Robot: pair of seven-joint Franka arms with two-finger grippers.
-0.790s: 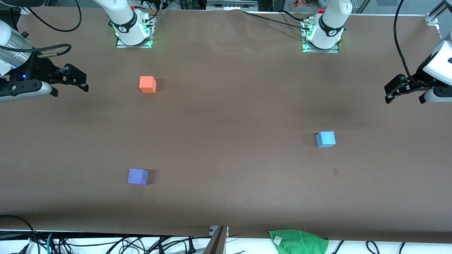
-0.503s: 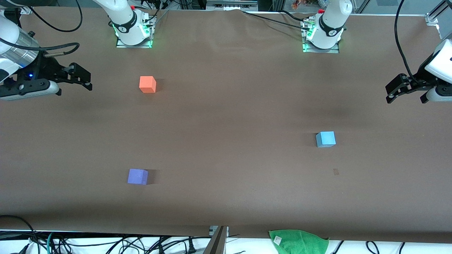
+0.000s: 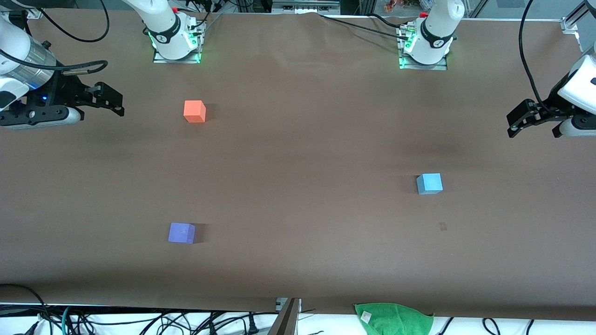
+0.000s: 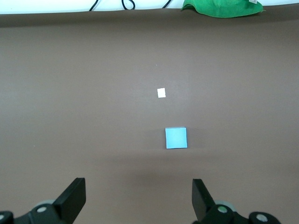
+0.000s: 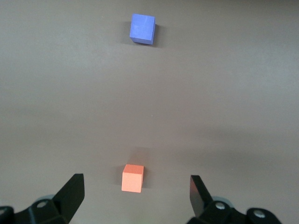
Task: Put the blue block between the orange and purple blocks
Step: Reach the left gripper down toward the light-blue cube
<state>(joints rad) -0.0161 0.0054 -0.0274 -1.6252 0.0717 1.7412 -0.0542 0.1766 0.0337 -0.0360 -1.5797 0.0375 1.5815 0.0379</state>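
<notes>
The light blue block [image 3: 429,184] sits on the brown table toward the left arm's end; it also shows in the left wrist view [image 4: 176,137]. The orange block [image 3: 194,111] lies toward the right arm's end, and the purple block [image 3: 181,232] lies nearer to the front camera than it. Both show in the right wrist view, orange [image 5: 132,178] and purple [image 5: 142,28]. My left gripper [image 3: 517,122] is open and empty, up over the table's edge at the left arm's end. My right gripper [image 3: 114,100] is open and empty, up over the right arm's end, beside the orange block.
A green cloth [image 3: 393,318] lies at the table's edge nearest the front camera. A small pale mark [image 3: 443,226] is on the table near the blue block. The arm bases [image 3: 176,42] [image 3: 424,46] stand along the farthest edge. Cables hang at the near edge.
My right gripper has moved a little toward the orange block. My left gripper has barely shifted. The blocks have not moved.
</notes>
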